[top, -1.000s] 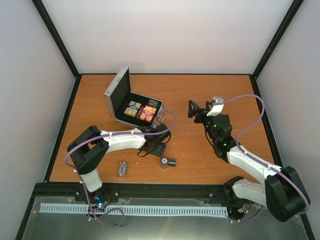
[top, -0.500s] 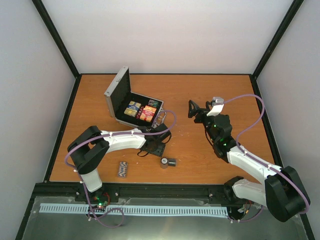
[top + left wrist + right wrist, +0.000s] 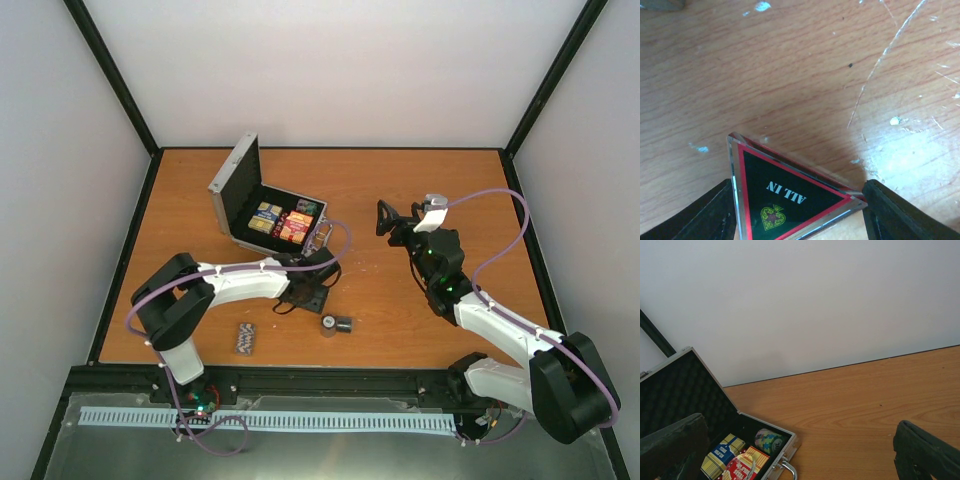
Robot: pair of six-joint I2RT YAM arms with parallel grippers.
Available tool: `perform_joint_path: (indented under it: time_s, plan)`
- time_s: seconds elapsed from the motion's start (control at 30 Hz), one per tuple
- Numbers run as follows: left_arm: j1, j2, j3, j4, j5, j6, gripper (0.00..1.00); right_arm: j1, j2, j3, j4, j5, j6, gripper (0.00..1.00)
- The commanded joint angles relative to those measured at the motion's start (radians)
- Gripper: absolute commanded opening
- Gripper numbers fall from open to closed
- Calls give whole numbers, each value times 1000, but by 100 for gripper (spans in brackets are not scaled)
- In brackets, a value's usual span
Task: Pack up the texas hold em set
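The silver case [image 3: 232,180] stands open at the back left, its lid up. Card boxes [image 3: 280,222] and a roll of striped chips [image 3: 306,207] lie in it. In the right wrist view the case [image 3: 680,390], blue card box [image 3: 722,456], red card box [image 3: 744,467], chips [image 3: 768,440] and handle [image 3: 788,471] show. My left gripper [image 3: 306,294] is low on the table in front of the case. In the left wrist view the left gripper [image 3: 797,210] is shut on the red-edged black triangle [image 3: 785,200] marked "ALL IN". My right gripper [image 3: 384,218] is open, empty and raised to the right of the case.
A short stack of striped chips [image 3: 244,338] lies near the front edge at the left. Two round buttons [image 3: 335,324] lie just right of the left gripper. Black frame posts stand at the table corners. Bare wood [image 3: 880,400] lies right of the case.
The left arm has shifted very slightly. The right arm and the loose pieces have not moved.
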Motion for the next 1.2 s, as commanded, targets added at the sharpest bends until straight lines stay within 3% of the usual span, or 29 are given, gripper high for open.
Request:
perform_joint_path:
  time_s: [0.0, 0.2, 0.43, 0.8, 1.17]
  plan:
    - [-11, -86, -4, -19, -55, 10, 62, -9, -6, 23, -3, 5, -2, 100]
    - [20, -149, 36, -21, -102, 91, 63, -9, -6, 24, -4, 7, -1, 100]
    - [186, -158, 166, 45, -146, 288, 63, -10, -6, 24, -4, 7, 1, 100]
    - [451, -54, 314, 118, -123, 470, 62, -11, -11, 18, -2, 7, 4, 100]
    - [556, 113, 401, 148, -93, 523, 61, -11, -13, 15, 1, 5, 4, 100]
